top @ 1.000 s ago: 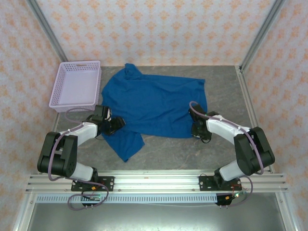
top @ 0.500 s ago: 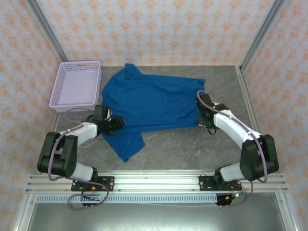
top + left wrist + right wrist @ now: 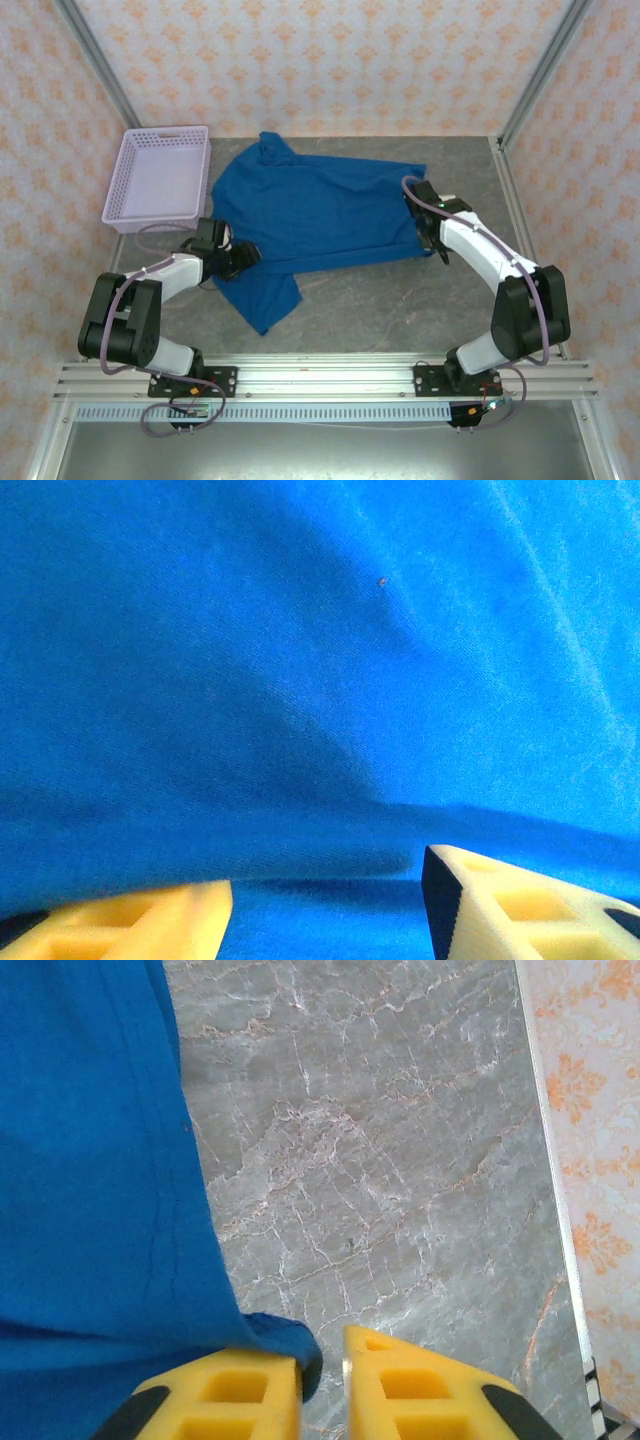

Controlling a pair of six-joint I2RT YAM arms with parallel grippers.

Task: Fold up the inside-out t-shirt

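Grey marble-look tabletop [image 3: 400, 300]: royal-blue cotton short-sleeved t-shirt [image 3: 320, 215] lay spread mostly flat, no fold made, whole job left. Left gripper [image 3: 325, 910] stood apart, cloth bulging just ahead. Right gripper [image 3: 322, 1380] was nearly together at the shirt's corner; grip unclear.

The left arm [image 3: 172, 272] and right arm [image 3: 478, 250] both pair white links with bulky black joints (glossy, rounded). A lavender-grey cable [image 3: 160, 228] loops along each. Black base plates [image 3: 192, 380] sit at six o'clock. The fingers [image 3: 225, 1395] are yellow, hollow-pocketed and black-backed.
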